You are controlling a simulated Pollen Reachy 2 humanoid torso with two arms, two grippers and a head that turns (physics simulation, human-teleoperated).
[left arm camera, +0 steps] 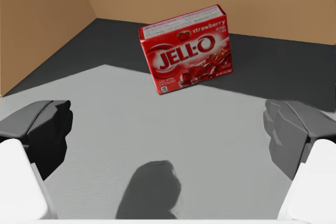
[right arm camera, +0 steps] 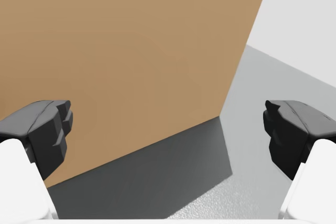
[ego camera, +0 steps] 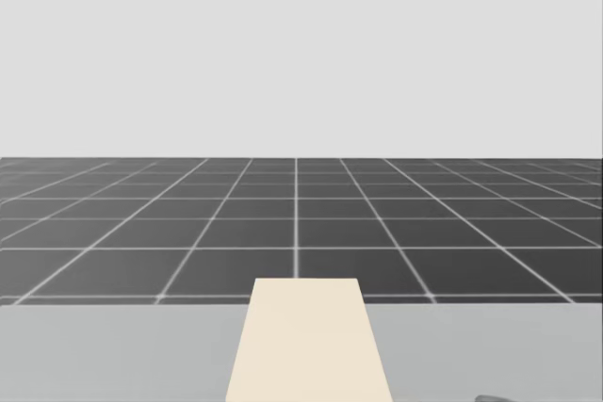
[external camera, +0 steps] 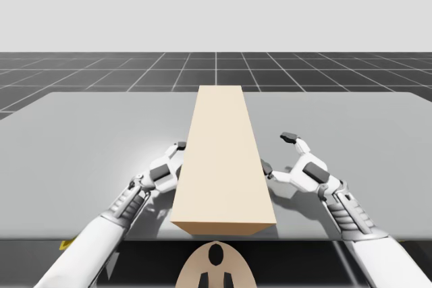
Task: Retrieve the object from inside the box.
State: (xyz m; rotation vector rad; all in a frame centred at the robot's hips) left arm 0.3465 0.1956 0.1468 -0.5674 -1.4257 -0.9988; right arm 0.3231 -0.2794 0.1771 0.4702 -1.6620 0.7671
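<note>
High view: long tan box (external camera: 223, 160) lies on the grey table (external camera: 81, 146), running lengthwise from the near edge toward the far side. The left gripper (external camera: 177, 155) is at the box's left side, low on the table, right against the side wall. One finger shows, the other is hidden by the box. The right gripper (external camera: 278, 153) is just beside the box's right side, fingers spread wide, the inner fingertip near the wall; contact cannot be told.

Head view: the far end of the tan box's top shows at centre, on the table. Dark gridded floor (ego camera: 301, 223) lies beyond the table edge, with a plain pale background above it.

Left wrist view: the camera looks into the tan box, with brown inner walls at the side and back. The red box (left arm camera: 186, 48) sits inside, ahead of the left gripper, printed face toward the camera and skewed. It lies partly in the box's shade and short of the back wall. The fingers stand wide apart with nothing between them, well short of the red box.

Right wrist view: the tan box's outer wall stands ahead, with its shadow on the table below. The fingers are wide apart, gripping nothing.
</note>
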